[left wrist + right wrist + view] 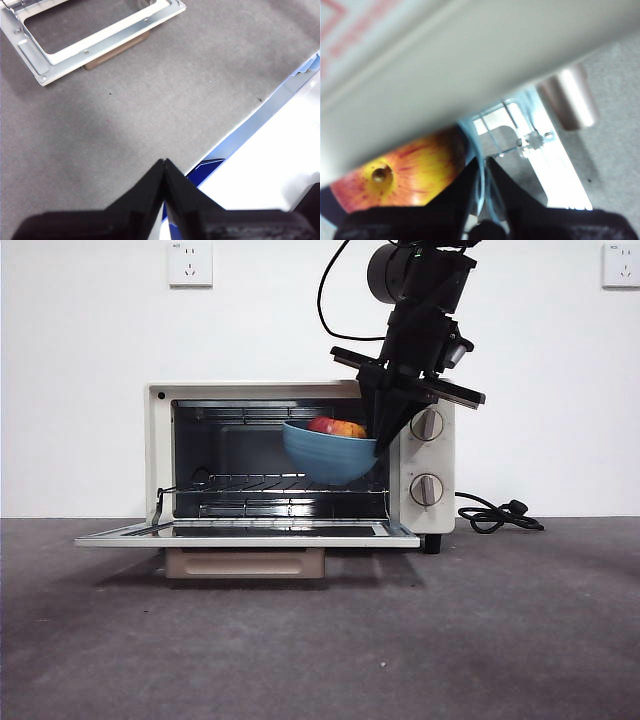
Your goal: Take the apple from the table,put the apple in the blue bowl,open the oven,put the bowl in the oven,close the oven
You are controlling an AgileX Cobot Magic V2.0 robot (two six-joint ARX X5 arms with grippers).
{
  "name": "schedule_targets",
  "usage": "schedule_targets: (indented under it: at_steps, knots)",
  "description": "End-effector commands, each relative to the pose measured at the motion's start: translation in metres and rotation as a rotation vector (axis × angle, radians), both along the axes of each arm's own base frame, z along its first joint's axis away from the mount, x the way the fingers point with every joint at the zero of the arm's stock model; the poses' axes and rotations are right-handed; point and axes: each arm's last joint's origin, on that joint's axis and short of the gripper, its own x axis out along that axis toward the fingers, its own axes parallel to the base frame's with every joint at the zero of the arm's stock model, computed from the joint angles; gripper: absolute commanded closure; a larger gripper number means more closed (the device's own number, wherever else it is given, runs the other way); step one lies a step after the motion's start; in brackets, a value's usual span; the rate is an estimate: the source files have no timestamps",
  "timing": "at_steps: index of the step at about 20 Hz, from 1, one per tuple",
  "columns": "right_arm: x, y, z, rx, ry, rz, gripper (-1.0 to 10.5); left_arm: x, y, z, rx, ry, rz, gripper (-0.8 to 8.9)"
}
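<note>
Blue and glossy, the bowl [328, 455] hangs inside the open oven [290, 455], lifted clear above the wire rack [280, 483] and toward the knob side of the cavity. The right gripper [385, 440] comes down from above at the oven's upper corner, its jaws narrowed onto the bowl's rim on the side nearest the knobs [427, 425]. In the right wrist view the gripper [482, 162] shows its two black jaws nearly meeting, with the pale blue rim [470, 135] pinched between them. The apple [336, 427] sits in the bowl just beside the jaws, its red and yellow skin showing over the rim; from the wrist it [402, 170] lies close against one jaw, stem end facing the camera. Above the gripper runs the oven's cream top edge, blurred.

Below the gripper the door [248, 533] lies folded down flat, its beige handle [245, 562] under the front edge, near the table [320, 640]. A black cord [497, 513] coils on the table behind the oven.

The left gripper [164, 162] is well away from the bowl, its jaws pressed together with nothing between them, hovering over bare table [150, 100]. The corner of the lowered door [95, 37] lies far ahead of it, and a bright white and blue surface [270, 165] lies beside it; what that is I cannot tell.
</note>
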Motion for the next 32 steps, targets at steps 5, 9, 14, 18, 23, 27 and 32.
schedule_targets:
  at_steps: [5, 9, 14, 18, 23, 27, 32]
  knots:
    - [0.005, 0.003, -0.006, 0.001, -0.011, 0.002, 9.4, -0.002, 0.001, -0.001, 0.0, 0.012, 0.006, 8.19]
    - [0.006, 0.006, -0.006, -0.007, -0.04, 0.003, 7.6, -0.002, 0.001, -0.001, 0.0, 0.013, 0.006, 8.19]
    - [0.006, 0.006, -0.006, -0.016, -0.049, 0.019, 7.2, -0.002, 0.001, -0.001, 0.002, 0.015, 0.006, 8.19]
    - [0.005, 0.008, -0.003, -0.044, -0.077, 0.05, 7.2, -0.002, 0.001, -0.001, 0.004, 0.019, 0.006, 8.19]
    - [0.002, 0.012, -0.003, -0.067, -0.093, 0.076, 7.3, -0.003, 0.002, -0.002, 0.008, 0.026, 0.007, 8.19]
    - [-0.002, 0.014, 0.006, -0.136, -0.15, 0.091, 7.3, -0.003, 0.002, -0.002, 0.008, 0.026, 0.007, 8.19]
    - [-0.01, 0.009, 0.028, -0.167, -0.225, 0.119, 7.3, -0.003, 0.002, -0.001, 0.006, 0.026, 0.009, 8.19]
